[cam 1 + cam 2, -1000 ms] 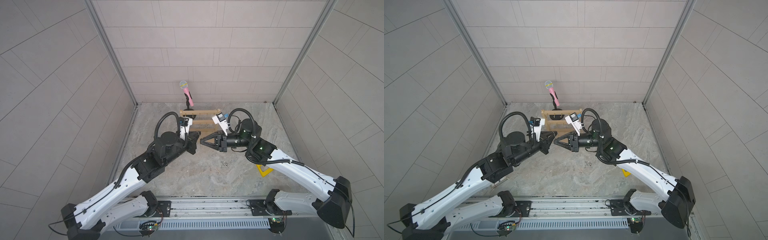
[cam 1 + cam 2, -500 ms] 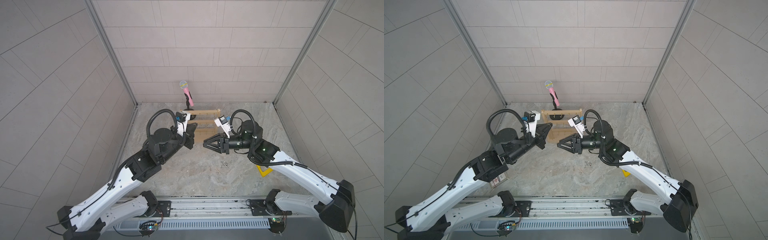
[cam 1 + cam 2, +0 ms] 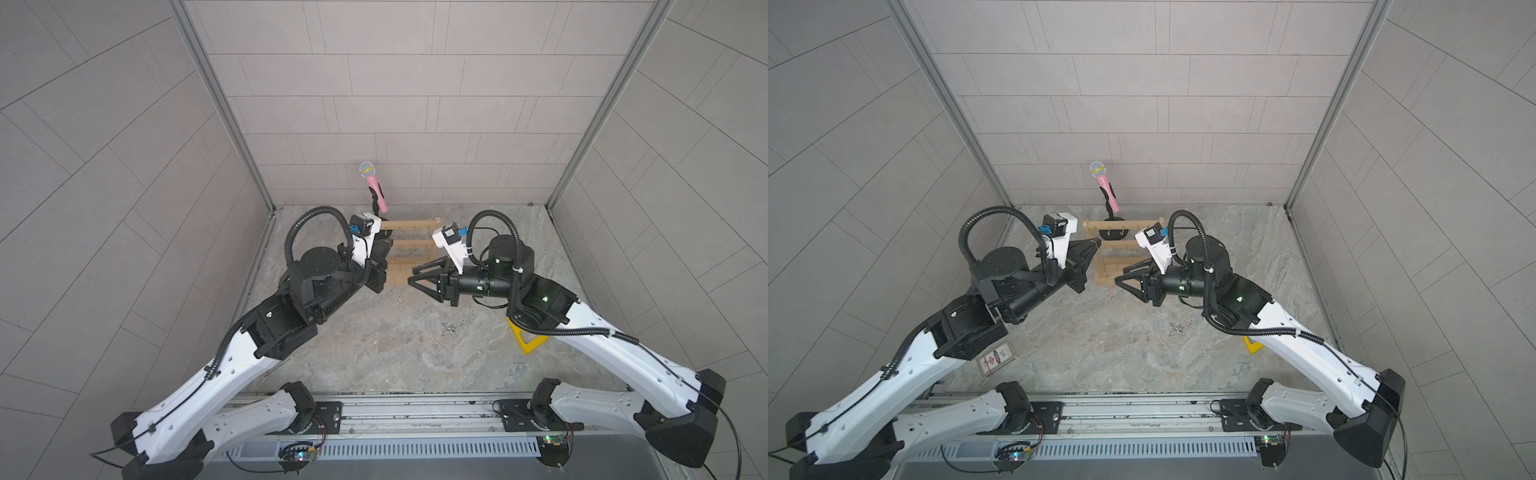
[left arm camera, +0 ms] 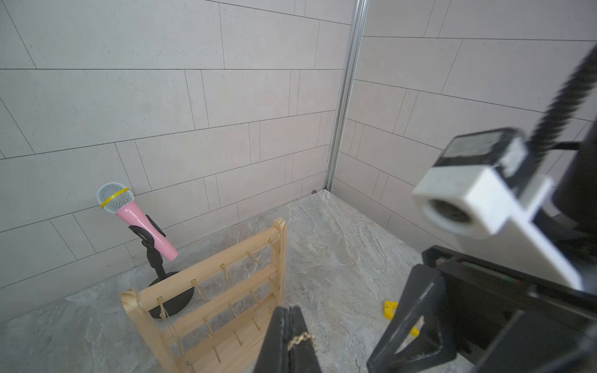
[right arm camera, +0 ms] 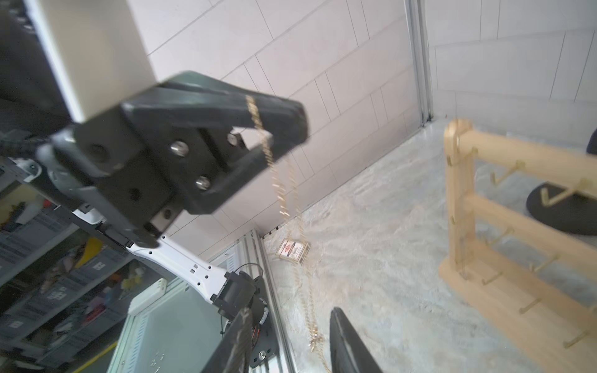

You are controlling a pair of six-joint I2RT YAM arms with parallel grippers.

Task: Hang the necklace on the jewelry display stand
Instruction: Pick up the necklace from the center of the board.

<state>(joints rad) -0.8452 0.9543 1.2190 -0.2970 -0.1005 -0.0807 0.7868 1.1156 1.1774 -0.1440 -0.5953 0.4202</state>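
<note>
One necklace (image 4: 302,338) in left tool (image 4: 288,311) — right tool (image 3: 1126,273) gapes; stand (image 3: 1121,226) adjacent.

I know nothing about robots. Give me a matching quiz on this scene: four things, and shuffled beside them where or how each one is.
Things:
1. necklace
2. microphone
3. right gripper
4. yellow piece

Place or state:
a. open
b. behind the stand
c. pinched in the left gripper
d. on the floor, half hidden

Pairs: 1-c, 2-b, 3-a, 4-d
</note>
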